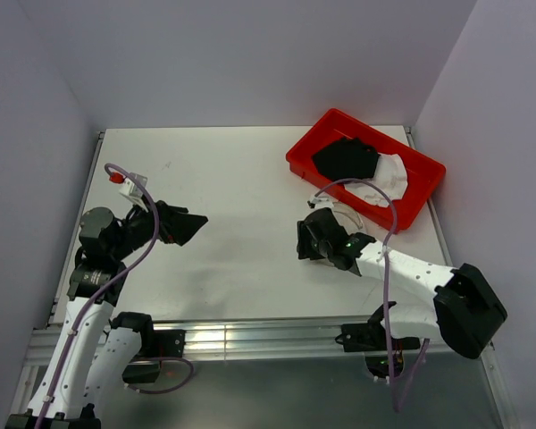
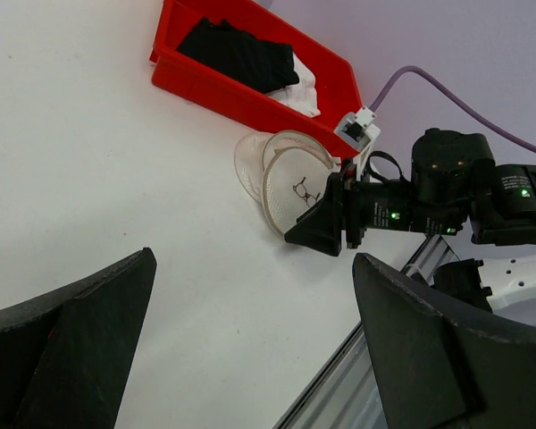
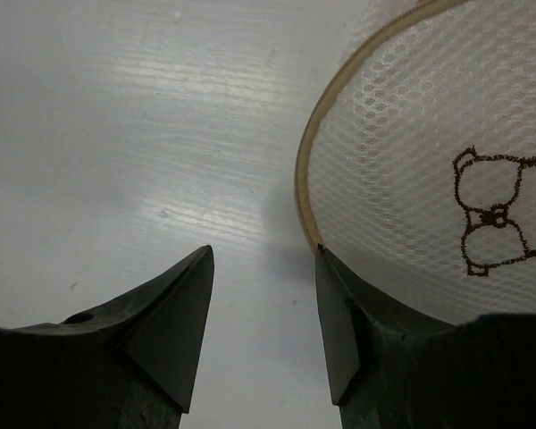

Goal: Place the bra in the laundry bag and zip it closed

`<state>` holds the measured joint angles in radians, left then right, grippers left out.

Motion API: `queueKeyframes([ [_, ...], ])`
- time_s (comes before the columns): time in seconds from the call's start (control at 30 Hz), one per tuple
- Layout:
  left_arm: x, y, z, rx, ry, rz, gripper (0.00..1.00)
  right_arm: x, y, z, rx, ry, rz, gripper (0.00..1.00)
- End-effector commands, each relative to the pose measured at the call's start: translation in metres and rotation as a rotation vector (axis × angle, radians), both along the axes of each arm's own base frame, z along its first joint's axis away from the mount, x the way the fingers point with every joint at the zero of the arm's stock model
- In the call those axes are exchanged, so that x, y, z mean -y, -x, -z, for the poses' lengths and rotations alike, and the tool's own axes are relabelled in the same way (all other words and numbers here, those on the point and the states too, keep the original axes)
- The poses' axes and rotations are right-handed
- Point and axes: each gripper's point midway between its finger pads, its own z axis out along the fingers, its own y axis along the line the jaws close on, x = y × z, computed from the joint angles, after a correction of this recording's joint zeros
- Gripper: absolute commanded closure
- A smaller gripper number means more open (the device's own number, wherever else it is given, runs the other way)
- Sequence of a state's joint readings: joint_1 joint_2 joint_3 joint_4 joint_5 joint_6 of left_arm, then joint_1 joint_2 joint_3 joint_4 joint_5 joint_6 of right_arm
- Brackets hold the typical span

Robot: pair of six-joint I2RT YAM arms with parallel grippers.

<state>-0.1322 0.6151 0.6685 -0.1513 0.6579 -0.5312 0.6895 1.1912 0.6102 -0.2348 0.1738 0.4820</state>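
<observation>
The bra (image 1: 391, 172) is a white bundle in the red tray (image 1: 305, 152), beside a black cloth (image 1: 344, 158); the left wrist view shows the bra (image 2: 305, 91) at the tray's near end. The laundry bag (image 2: 284, 186) lies on the table just in front of the tray, one round mesh end with a brown bear drawing (image 3: 411, 170) turned towards my right gripper (image 3: 263, 259). That gripper is open with only table between its fingers, and its right fingertip (image 3: 335, 295) rests against the bag's tan rim. My left gripper (image 2: 250, 349) hangs wide open over bare table far to the left.
The red tray (image 2: 241, 94) stands at the back right, near the right wall. A metal rail (image 1: 250, 338) runs along the table's near edge. A purple cable (image 1: 375, 189) loops over the right arm, above the bag.
</observation>
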Motion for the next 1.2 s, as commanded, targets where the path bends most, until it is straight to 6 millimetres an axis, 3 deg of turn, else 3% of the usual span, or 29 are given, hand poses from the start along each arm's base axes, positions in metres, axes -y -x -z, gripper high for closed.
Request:
queueKeyframes([
  [0.0, -0.003, -0.001, -0.018, 0.059, -0.008, -0.016, 0.01, -0.001, -0.018, -0.009, 0.048, 0.031, 0.049, 0.44],
  [0.2, 0.0, -0.001, -0.016, 0.046, 0.002, -0.003, 0.01, 0.005, -0.033, 0.009, -0.008, 0.159, 0.095, 0.46],
  [0.27, -0.001, -0.002, -0.014, 0.031, 0.003, -0.02, 0.01, 0.005, -0.032, 0.024, -0.046, 0.193, 0.098, 0.48],
  [0.37, -0.002, -0.003, -0.011, 0.015, 0.006, -0.028, 0.01, 0.007, -0.035, 0.038, -0.068, 0.23, 0.112, 0.61],
  [0.4, -0.001, -0.003, -0.01, 0.014, 0.003, -0.028, 0.01, 0.009, -0.035, 0.045, -0.08, 0.252, 0.114, 0.73],
  [0.47, -0.002, -0.003, -0.01, 0.014, -0.004, -0.035, 0.01, 0.011, -0.037, 0.05, -0.088, 0.28, 0.118, 0.83],
  [0.5, -0.003, -0.003, -0.007, 0.008, -0.013, -0.037, 0.01, 0.013, -0.04, 0.052, -0.086, 0.306, 0.124, 0.99],
  [0.57, -0.004, -0.002, -0.008, 0.01, -0.018, -0.043, 0.01, 0.012, -0.043, 0.05, -0.077, 0.316, 0.126, 1.0],
  [0.63, -0.007, -0.003, -0.007, 0.012, -0.026, -0.062, 0.01, -0.003, -0.047, 0.035, -0.032, 0.281, 0.091, 1.0],
  [0.67, -0.008, -0.003, -0.011, 0.025, -0.027, -0.071, 0.01, -0.015, -0.051, 0.024, 0.008, 0.245, 0.072, 1.0],
  [0.73, -0.011, -0.003, -0.016, 0.039, -0.027, -0.091, 0.01, -0.052, -0.053, -0.017, 0.1, 0.131, -0.017, 1.0],
  [0.77, -0.014, -0.004, -0.023, 0.058, -0.025, -0.114, 0.01, -0.074, -0.062, -0.048, 0.159, 0.045, -0.044, 1.0],
  [0.83, -0.02, -0.006, -0.025, 0.053, -0.032, -0.154, 0.01, -0.11, -0.056, -0.102, 0.221, -0.119, -0.144, 1.0],
  [0.87, -0.026, -0.008, -0.029, 0.061, -0.04, -0.196, 0.01, -0.129, -0.06, -0.149, 0.293, -0.225, -0.177, 1.0],
  [0.93, -0.033, -0.009, -0.025, 0.037, -0.056, -0.238, 0.01, -0.155, -0.052, -0.196, 0.342, -0.337, -0.254, 1.0],
  [0.97, -0.036, -0.007, -0.029, 0.046, -0.058, -0.256, 0.01, -0.166, -0.055, -0.237, 0.395, -0.393, -0.266, 1.0],
  [1.03, -0.045, -0.006, -0.033, 0.042, -0.068, -0.31, 0.01, -0.181, -0.049, -0.272, 0.429, -0.456, -0.29, 1.0],
  [1.07, -0.048, -0.003, -0.037, 0.051, -0.064, -0.329, 0.01, -0.189, -0.049, -0.303, 0.463, -0.527, -0.289, 1.0],
  [1.17, -0.064, 0.002, -0.049, 0.065, -0.071, -0.418, 0.01, -0.208, -0.041, -0.349, 0.475, -0.685, -0.322, 1.0],
])
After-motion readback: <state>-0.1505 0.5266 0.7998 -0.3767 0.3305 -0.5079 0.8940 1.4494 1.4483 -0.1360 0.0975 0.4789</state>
